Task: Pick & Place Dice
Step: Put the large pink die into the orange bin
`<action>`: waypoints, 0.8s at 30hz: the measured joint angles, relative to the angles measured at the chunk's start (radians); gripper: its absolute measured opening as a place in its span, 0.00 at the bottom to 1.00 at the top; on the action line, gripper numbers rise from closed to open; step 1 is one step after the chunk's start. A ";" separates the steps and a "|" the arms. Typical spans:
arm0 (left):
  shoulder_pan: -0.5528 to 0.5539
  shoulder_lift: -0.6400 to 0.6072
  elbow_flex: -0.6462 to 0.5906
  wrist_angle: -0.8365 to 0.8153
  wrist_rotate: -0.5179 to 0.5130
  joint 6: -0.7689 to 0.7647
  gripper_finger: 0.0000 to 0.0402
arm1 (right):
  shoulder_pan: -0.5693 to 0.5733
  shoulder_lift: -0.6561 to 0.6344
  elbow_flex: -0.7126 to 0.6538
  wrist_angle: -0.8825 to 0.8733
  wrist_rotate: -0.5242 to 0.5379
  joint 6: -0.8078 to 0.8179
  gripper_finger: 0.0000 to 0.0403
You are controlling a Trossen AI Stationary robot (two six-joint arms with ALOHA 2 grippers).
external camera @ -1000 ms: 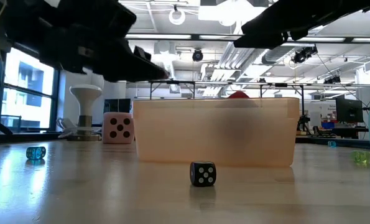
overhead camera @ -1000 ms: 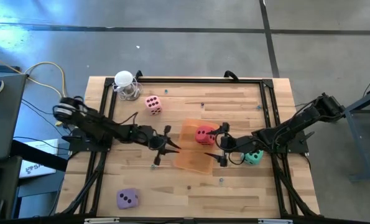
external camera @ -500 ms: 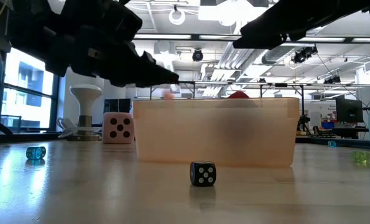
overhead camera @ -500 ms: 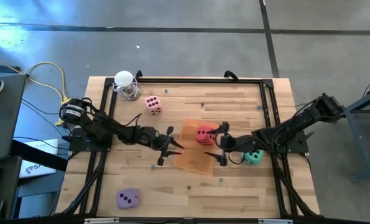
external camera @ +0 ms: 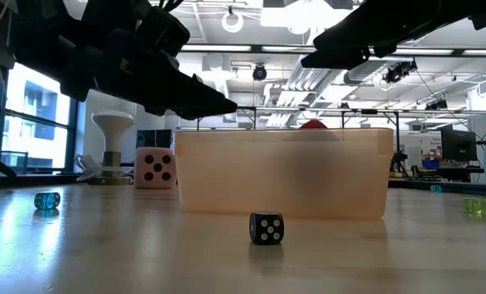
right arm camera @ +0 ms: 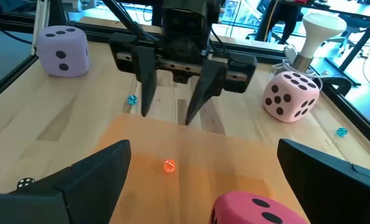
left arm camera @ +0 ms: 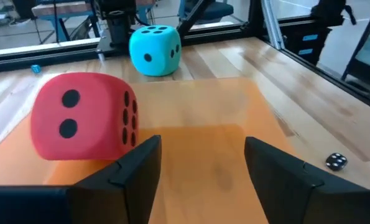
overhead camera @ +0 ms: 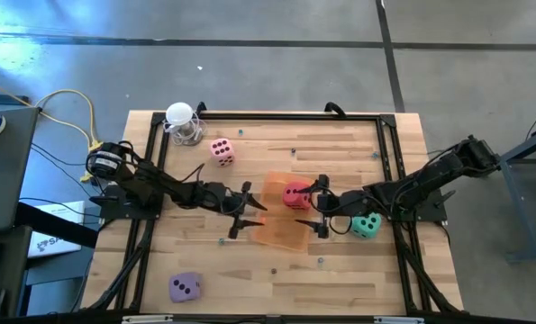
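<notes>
No text, label, brand or sign is readable in any view; the only marks are pips on the dice, which are not writing; papers at 9 o'clock beside the table are too small to read.

red die (left arm camera: 82,124) in orange bin (left arm camera: 222,143), teal die (left arm camera: 155,50) beyond

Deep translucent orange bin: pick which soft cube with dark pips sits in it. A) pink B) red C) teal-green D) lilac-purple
B: the high view shows the soft red cube with dark pips resting in the deep translucent orange bin, while the soft pink cube, the soft teal-green cube and the soft lilac-purple cube all sit on the bare wooden table.
</notes>
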 joint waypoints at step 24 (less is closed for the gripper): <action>-0.032 -0.362 -0.003 -0.474 -0.211 -0.121 0.56 | 0.000 0.000 0.000 -0.023 0.000 -0.001 0.99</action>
